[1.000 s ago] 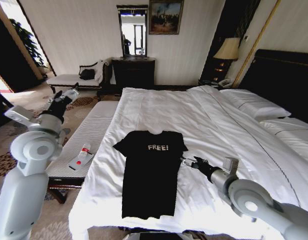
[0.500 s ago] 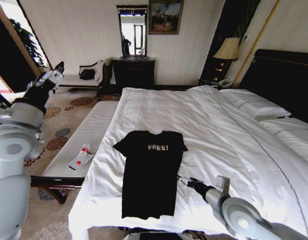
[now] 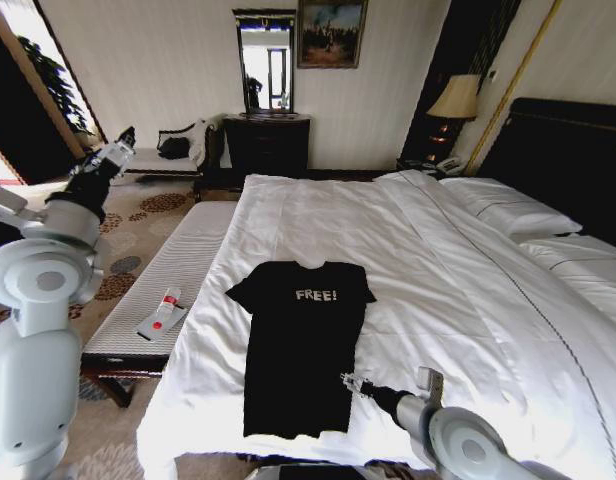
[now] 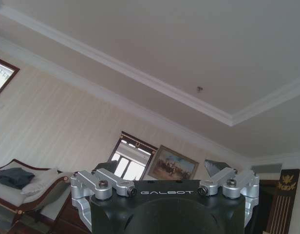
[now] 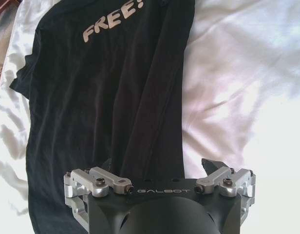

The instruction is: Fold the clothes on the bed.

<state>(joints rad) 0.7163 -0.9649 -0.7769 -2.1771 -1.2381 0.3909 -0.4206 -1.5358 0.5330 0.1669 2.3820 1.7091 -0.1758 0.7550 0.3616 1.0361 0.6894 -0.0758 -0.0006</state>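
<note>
My left gripper [image 3: 118, 143] raised off bed's left side, fingers spread wide, empty. Black T-shirt [image 3: 299, 345] flat on bed [image 3: 428, 260], collar toward far end, hem nearest me. My right gripper [image 3: 350, 381] beside shirt's right edge, fingers wide, shirt under left finger.

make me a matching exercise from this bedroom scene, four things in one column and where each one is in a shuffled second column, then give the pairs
Things:
1. black T-shirt
2. right gripper
3. left gripper
4. table lamp

Places:
A. raised in the air over the carpet, off the bed's side
B. spread flat on the white sheet near the foot of the bed
C. low over the sheet at the shirt's lower right edge
D. beside the dark headboard, against the wall

Pairs: 1-B, 2-C, 3-A, 4-D
</note>
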